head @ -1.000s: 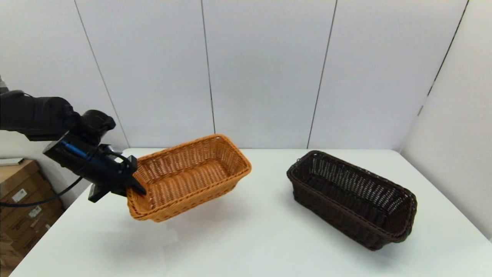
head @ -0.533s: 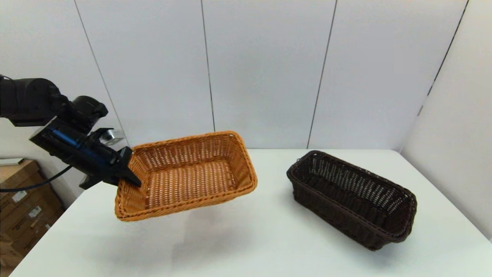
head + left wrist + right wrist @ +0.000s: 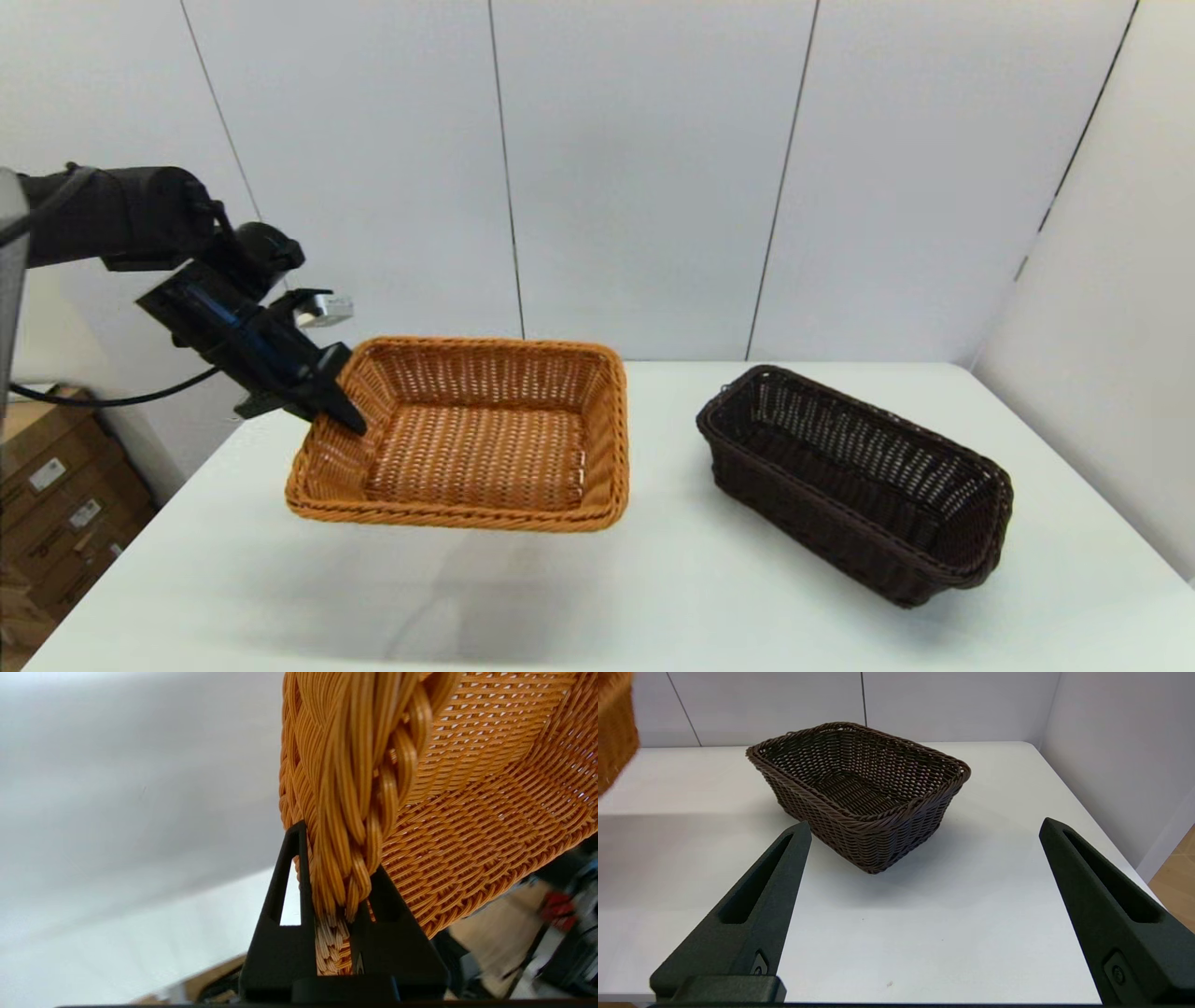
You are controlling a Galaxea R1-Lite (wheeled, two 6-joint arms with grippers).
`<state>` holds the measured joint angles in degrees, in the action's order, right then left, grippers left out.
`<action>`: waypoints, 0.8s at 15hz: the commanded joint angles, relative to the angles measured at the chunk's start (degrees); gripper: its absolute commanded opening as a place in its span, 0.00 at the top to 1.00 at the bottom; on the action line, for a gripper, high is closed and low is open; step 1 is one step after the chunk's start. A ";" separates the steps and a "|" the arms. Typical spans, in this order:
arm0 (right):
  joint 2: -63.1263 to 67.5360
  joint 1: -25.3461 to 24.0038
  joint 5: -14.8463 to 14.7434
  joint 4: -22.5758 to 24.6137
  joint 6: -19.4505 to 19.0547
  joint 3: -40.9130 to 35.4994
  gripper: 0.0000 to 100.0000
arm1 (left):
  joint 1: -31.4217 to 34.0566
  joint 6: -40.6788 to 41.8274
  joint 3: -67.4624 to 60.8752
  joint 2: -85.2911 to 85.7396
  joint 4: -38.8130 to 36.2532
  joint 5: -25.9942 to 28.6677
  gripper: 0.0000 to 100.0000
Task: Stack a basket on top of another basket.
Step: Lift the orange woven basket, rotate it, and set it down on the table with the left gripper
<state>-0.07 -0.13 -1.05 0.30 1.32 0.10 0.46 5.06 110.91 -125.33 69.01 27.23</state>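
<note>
The orange-tan basket (image 3: 476, 448) hangs tilted in the air above the left half of the table. My left gripper (image 3: 341, 415) is shut on its braided rim at the left short end. In the left wrist view the rim (image 3: 355, 788) sits pinched between the left gripper's (image 3: 334, 858) two black fingers. The dark brown basket (image 3: 854, 485) stands on the table at the right, lying diagonally, with nothing in it. In the right wrist view my right gripper (image 3: 924, 823) is open, well above the table near its front edge. It faces the dark basket (image 3: 859, 784) and is apart from it. The right arm does not show in the head view.
The white table (image 3: 653, 597) has bare surface between and in front of the baskets. White wall panels close the back and right sides. Cardboard boxes (image 3: 56, 504) stand on the floor past the table's left edge. A corner of the orange basket (image 3: 614, 728) shows in the right wrist view.
My left arm has turned its gripper, holding the orange-tan basket. The basket has turned so its opening tips toward the head camera. The dark brown basket has stayed put.
</note>
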 commanded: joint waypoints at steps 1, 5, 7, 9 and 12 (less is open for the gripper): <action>0.07 -0.04 -0.01 0.05 0.00 -0.01 0.00 | -4.42 0.92 1.94 -7.91 -1.77 0.19 1.00; 0.07 -0.04 -0.01 0.05 0.00 -0.01 0.00 | -8.02 -3.48 1.94 -10.72 -2.30 0.28 1.00; 0.07 -0.04 -0.01 0.05 0.00 -0.01 0.00 | -9.34 -7.78 1.94 -11.69 -3.53 0.36 1.00; 0.07 -0.04 -0.01 0.05 0.00 -0.01 0.00 | -10.13 -9.01 1.94 -12.13 -3.62 2.03 1.00; 0.07 -0.04 -0.01 0.05 0.00 -0.01 0.00 | -11.01 -10.95 1.94 -13.27 -4.24 2.47 1.00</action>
<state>-0.07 -0.11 -1.05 0.30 1.32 0.10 -10.28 -5.78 112.87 -137.60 64.61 29.55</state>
